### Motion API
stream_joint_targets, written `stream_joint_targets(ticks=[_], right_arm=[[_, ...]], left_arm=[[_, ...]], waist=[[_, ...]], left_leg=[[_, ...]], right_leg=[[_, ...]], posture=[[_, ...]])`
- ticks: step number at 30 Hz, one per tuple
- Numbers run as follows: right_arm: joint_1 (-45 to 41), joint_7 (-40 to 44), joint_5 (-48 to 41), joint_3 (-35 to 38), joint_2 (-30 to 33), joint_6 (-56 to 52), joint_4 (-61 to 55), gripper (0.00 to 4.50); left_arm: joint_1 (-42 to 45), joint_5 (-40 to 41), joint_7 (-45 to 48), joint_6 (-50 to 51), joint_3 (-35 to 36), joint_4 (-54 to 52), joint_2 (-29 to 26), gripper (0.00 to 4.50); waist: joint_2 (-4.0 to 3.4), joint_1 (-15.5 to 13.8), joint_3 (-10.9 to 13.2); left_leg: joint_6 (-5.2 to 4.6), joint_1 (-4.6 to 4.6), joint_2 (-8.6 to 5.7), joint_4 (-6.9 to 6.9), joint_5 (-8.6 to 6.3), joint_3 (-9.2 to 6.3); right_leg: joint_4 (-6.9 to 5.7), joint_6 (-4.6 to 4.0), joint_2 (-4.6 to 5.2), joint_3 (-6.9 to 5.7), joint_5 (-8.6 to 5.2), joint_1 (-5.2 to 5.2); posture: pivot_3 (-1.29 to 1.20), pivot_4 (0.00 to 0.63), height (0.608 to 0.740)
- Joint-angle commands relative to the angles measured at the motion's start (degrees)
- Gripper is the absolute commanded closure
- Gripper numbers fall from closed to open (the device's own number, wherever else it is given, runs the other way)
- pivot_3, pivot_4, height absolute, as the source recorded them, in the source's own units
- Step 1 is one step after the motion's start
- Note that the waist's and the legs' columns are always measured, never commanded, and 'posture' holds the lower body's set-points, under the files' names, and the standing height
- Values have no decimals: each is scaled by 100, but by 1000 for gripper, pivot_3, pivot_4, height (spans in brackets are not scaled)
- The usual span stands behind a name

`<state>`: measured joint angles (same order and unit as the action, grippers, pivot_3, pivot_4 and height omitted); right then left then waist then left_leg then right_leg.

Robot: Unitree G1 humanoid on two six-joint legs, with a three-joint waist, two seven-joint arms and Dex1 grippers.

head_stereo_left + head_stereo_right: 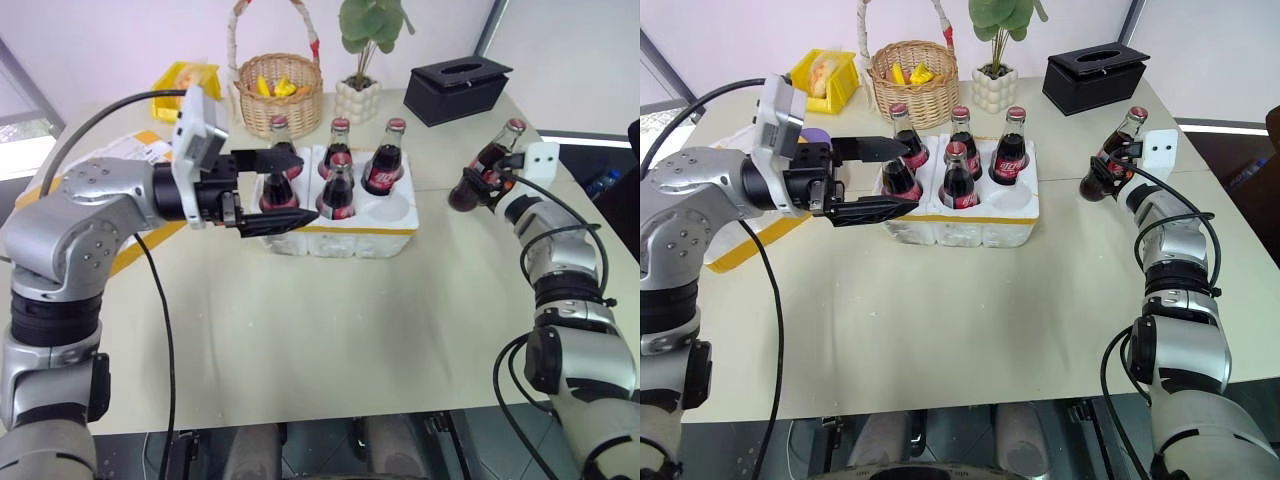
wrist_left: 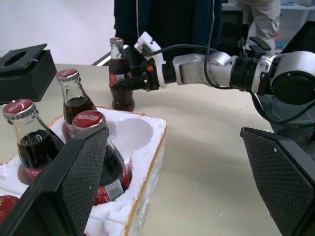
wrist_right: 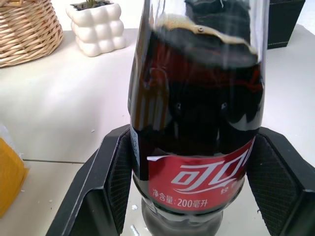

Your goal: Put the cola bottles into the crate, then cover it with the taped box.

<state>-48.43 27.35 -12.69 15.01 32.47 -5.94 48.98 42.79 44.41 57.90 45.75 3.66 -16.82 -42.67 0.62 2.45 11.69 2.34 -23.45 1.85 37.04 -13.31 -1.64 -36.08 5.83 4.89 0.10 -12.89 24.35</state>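
Now the last cola bottle [image 1: 490,165], upright at right of frame, is clamped by the right gripper [image 1: 492,178]; the crate [image 1: 385,238], with one empty well, lies centre-left, the wide-open left gripper [image 1: 270,190] hovering beside it.

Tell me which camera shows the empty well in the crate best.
The left wrist view: the empty well sits close and you see down into it, next to the crate's corner. Both eye views show it from above, farther off; the right wrist view catches just a yellow edge.

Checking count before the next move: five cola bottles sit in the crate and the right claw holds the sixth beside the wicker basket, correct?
Not quite. The right claw holds the sixth bottle near the black tissue box, not the wicker basket, per the left eye view.
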Motion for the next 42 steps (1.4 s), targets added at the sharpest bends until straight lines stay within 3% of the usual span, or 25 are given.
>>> stream_joint_targets(ticks=[1, 10, 17, 27, 42], right_arm=[[299, -33, -34, 54, 250, -203, -1396, 1834], [720, -51, -766, 386, 742, -2306, -4669, 1834], [447, -246, -1910, 336, 498, -4006, -6334, 1834], [454, -688, -2408, -74, -285, -4638, -6889, 1834], [1420, -309, -1981, -786, -101, -4256, -7187, 1834]], left_arm=[[-106, 6, 163, -117, 126, -2, -136, 0], [-169, -58, 177, -156, 70, 112, -111, 0], [-166, -186, 260, -286, 6, 324, -74, 0], [-168, -312, 282, -396, 28, 406, -47, 0], [-237, -301, 370, -389, 116, 313, -172, 0]], waist=[[-5, -4, 3], [-33, 6, 20], [-32, -4, 19], [-32, -56, 19], [-30, -43, 18]], left_leg=[[0, 0, 0, -2, 0, 0], [0, -6, 1, -4, 0, 1], [-1, -3, 10, -1, 0, -3], [-1, -11, 10, 1, 0, -2], [-2, -10, 10, 1, -1, -3]], right_leg=[[-1, 2, 0, 0, -1, 2], [-8, 4, -3, 1, -1, 17], [-11, -4, -15, 2, -3, 17], [-6, -3, -14, 4, -2, 17], [-6, -20, -14, 3, -11, 19]], posture=[[0, 150, 740], [0, 150, 740], [0, 150, 740], [0, 150, 740], [0, 150, 740]])
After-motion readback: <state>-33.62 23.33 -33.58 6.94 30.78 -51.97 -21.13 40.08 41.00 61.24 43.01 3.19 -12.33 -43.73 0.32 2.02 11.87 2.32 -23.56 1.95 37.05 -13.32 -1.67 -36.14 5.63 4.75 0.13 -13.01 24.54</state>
